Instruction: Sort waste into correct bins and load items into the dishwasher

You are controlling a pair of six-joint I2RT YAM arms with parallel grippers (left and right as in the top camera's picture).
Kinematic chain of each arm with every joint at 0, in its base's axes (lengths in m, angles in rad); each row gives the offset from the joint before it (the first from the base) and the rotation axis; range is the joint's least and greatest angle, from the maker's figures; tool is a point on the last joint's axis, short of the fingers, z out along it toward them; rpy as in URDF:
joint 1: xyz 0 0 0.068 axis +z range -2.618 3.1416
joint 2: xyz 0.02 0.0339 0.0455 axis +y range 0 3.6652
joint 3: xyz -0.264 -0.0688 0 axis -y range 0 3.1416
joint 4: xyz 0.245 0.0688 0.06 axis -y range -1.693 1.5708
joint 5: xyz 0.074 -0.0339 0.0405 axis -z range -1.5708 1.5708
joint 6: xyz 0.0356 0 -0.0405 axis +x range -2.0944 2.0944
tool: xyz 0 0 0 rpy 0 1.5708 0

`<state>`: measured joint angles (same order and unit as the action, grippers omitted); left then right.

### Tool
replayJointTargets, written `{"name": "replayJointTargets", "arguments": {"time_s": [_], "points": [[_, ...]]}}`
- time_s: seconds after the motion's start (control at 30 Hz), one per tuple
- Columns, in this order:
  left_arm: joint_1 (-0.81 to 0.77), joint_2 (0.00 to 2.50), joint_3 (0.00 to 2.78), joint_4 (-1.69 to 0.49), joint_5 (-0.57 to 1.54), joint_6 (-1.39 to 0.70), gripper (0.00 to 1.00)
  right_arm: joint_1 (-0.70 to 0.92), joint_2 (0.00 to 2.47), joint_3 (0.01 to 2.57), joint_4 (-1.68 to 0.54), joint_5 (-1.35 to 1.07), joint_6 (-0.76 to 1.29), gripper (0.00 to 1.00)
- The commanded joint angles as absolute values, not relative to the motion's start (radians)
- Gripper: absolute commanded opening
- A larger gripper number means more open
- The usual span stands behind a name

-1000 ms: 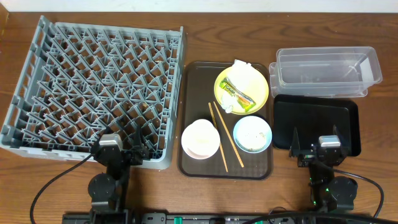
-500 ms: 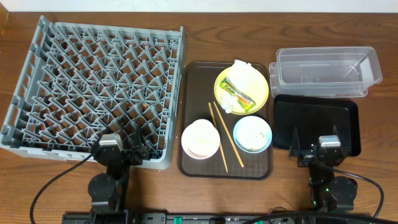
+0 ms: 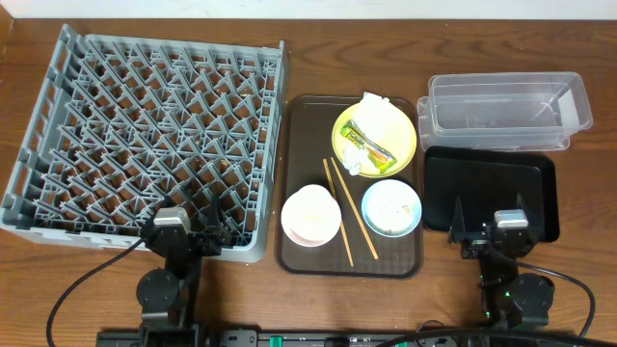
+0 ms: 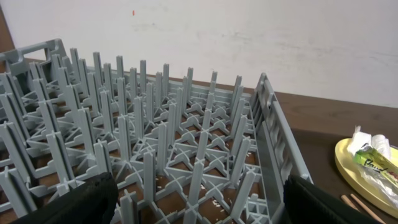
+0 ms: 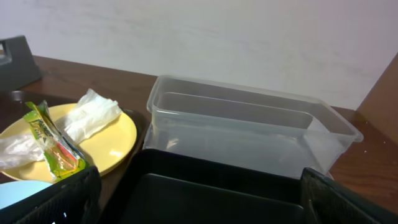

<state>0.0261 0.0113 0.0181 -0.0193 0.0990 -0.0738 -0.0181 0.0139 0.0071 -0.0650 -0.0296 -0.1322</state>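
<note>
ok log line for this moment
left gripper open at rack | right gripper open at black tray | dishes, waste on brown tray

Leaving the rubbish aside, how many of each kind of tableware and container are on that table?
Bowls: 2, white bowl and light blue bowl
Plates: 1, yellow plate
Chopsticks: 2
Bins: 2, clear tub and black tray
Serving trays: 1, brown serving tray
Racks: 1, grey dish rack
Total: 9
</note>
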Motion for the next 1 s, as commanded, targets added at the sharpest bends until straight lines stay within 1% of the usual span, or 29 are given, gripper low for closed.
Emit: {"name": "replayJointTargets", "arguments": {"time_s": [0.0,0.1,0.23,0.4,0.63,0.77,0.97], "points": [[0.03,0.011,0.015,-0.058,0.119,-0.066,0.88,-0.001,0.011,0.006,-0.054,-0.08,-0.101,0.99],[0.03,0.027,0.048,-0.115,0.118,-0.088,0.88,-0.001,0.011,0.006,-0.056,-0.079,-0.02,0.99],[0.03,0.075,0.121,-0.192,0.119,-0.091,0.88,-0.001,0.015,0.025,-0.059,-0.08,0.035,0.99],[0.03,0.212,0.283,-0.348,0.118,-0.133,0.88,-0.001,0.086,0.115,-0.13,-0.087,0.127,0.99],[0.03,0.435,0.53,-0.558,0.119,-0.147,0.88,-0.001,0.35,0.333,-0.246,-0.167,0.126,0.99],[0.03,0.567,0.643,-0.653,0.118,-0.147,0.88,-0.001,0.555,0.49,-0.313,-0.244,0.126,0.99],[0.03,0.76,0.792,-0.847,0.119,-0.147,0.88,-0.001,0.87,0.728,-0.46,-0.26,0.106,0.99]]}}
